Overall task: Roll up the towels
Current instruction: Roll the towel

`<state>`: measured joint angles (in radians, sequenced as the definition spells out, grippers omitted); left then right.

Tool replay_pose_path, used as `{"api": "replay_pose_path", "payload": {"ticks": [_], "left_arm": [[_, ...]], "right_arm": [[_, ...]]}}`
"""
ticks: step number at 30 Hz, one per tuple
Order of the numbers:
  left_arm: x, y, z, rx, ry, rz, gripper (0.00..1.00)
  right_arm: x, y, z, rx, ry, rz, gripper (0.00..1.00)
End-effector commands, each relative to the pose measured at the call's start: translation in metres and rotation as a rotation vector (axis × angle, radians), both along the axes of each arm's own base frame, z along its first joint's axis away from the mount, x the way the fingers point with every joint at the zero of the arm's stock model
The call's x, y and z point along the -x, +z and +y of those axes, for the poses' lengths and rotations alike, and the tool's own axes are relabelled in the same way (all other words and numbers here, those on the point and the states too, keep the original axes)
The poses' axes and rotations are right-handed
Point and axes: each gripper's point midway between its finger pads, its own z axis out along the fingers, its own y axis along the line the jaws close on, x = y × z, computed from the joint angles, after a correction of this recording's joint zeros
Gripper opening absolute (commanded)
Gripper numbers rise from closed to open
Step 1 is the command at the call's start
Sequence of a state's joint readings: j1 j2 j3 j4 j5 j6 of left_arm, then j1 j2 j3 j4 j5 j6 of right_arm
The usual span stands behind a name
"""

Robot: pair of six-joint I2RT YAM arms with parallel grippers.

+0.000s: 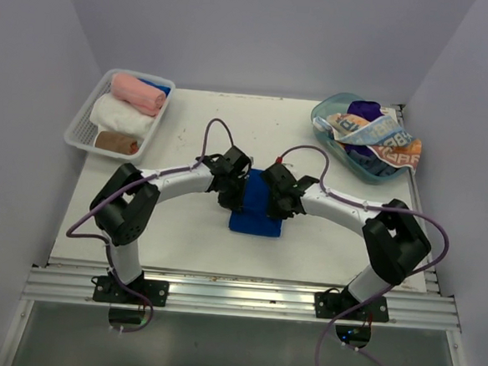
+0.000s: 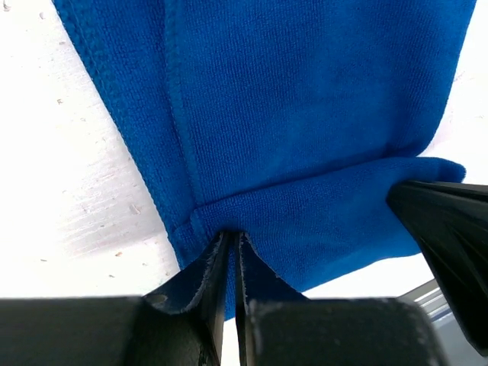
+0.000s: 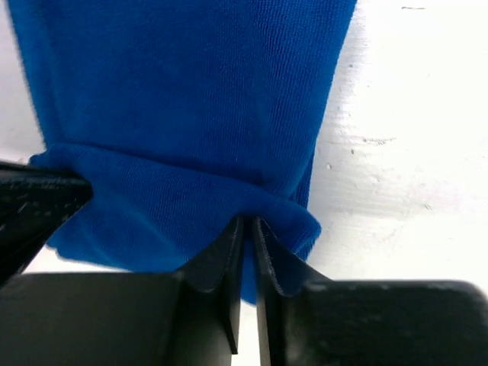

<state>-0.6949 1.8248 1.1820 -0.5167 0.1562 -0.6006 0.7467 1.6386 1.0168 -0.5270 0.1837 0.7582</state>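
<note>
Blue towel: We see a royal-blue cloth (image 1: 256, 211), finely looped with a stitched hem. It lies folded into a narrow strip at the middle of the table, between the two arms. One end is turned over on itself in a soft, rounded fold.
Left gripper: The black jaws of the left gripper (image 2: 236, 244) are pressed together on the fold's left side, with cloth pinched between them.
Right gripper: The right gripper (image 3: 245, 229) clamps the fold's right side in the same way.
Basket: A white mesh basket (image 1: 80, 130) at the far left holds a pink roll (image 1: 137, 93), a white roll (image 1: 119, 116) and a brown roll (image 1: 117, 143).
Tub: A clear teal tub (image 1: 328, 113) at the far right holds a purple towel (image 1: 365, 109). A crumpled printed towel (image 1: 381, 138) in cream, orange and light blue spills over its rim.
Surface: The white table (image 1: 181, 237) is matte, with faint scuffs and specks. A ribbed aluminium rail (image 1: 244, 299) runs along its near edge.
Room: We find plain, pale lavender walls on three sides.
</note>
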Motion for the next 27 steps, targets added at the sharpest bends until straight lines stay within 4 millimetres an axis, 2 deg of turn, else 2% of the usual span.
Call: {"api": "replay_pose_path", "payload": {"ticks": [1, 3, 4, 7, 10, 12, 15, 17, 23, 27], "left_arm": [[-0.013, 0.023, 0.004, 0.021, -0.001, -0.099, 0.13], [-0.013, 0.044, 0.004, 0.051, -0.004, -0.135, 0.15], [-0.012, 0.056, 0.003, 0.074, -0.008, -0.154, 0.16], [0.003, 0.063, 0.007, 0.109, -0.018, -0.140, 0.19], [0.017, 0.064, 0.010, 0.136, -0.018, -0.120, 0.24], [0.030, 0.056, 0.020, 0.129, 0.002, -0.099, 0.28], [0.043, 0.042, 0.029, 0.130, 0.028, -0.072, 0.39], [0.053, 0.031, 0.030, 0.139, 0.025, -0.032, 0.40], [0.054, 0.018, 0.023, 0.168, 0.043, -0.015, 0.37], [0.055, 0.009, 0.021, 0.167, 0.037, 0.003, 0.36]], "right_arm": [[-0.001, 0.041, -0.005, -0.053, -0.004, -0.087, 0.16], [0.006, 0.059, -0.011, -0.089, -0.013, -0.127, 0.21], [0.009, 0.061, -0.015, -0.091, -0.020, -0.132, 0.24], [0.020, 0.069, -0.023, -0.121, -0.026, -0.149, 0.25], [0.032, 0.064, -0.026, -0.151, -0.026, -0.136, 0.24], [0.041, 0.059, -0.023, -0.170, -0.015, -0.115, 0.25], [0.052, 0.063, -0.002, -0.201, 0.062, -0.135, 0.34], [0.053, 0.057, 0.002, -0.172, 0.076, -0.118, 0.37], [0.050, 0.034, 0.004, -0.124, 0.060, -0.075, 0.40], [0.054, 0.017, -0.001, -0.089, 0.050, -0.045, 0.48]]}}
